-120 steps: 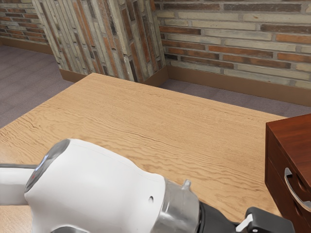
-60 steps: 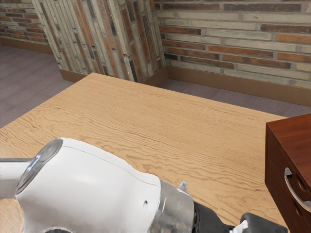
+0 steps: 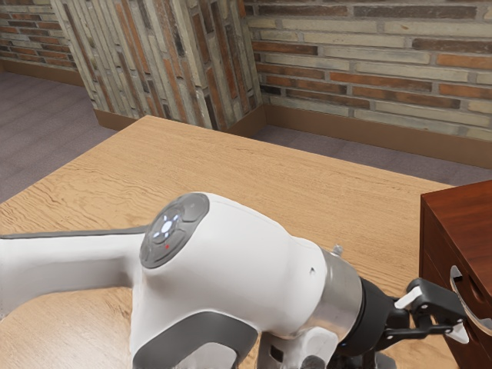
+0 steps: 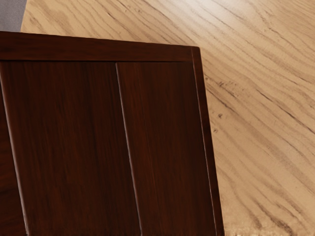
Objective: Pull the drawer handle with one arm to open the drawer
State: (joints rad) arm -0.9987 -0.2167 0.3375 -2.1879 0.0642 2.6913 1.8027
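**Exterior view:** Open wood is seen across the middle and far side of the table (image 3: 254,192), whose edges are bordered by floor and brick walls. One cabinet (image 3: 461,231) is set at the exterior view's right, with one handle (image 3: 470,301) on its front. The gripper (image 3: 452,319) is held parted just beside that handle, with nothing gripped. The near table is blocked by one white arm (image 3: 231,284).

**Wrist view:** One corner of the cabinet (image 4: 108,147) is met by table (image 4: 266,98).

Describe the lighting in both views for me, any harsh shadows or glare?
Exterior view: soft, even light, no hard shadows on the table, gentle shading across the white arm, a pale sheen on the drawer handle. Wrist view: the dark cabinet is flatly lit, without glare.
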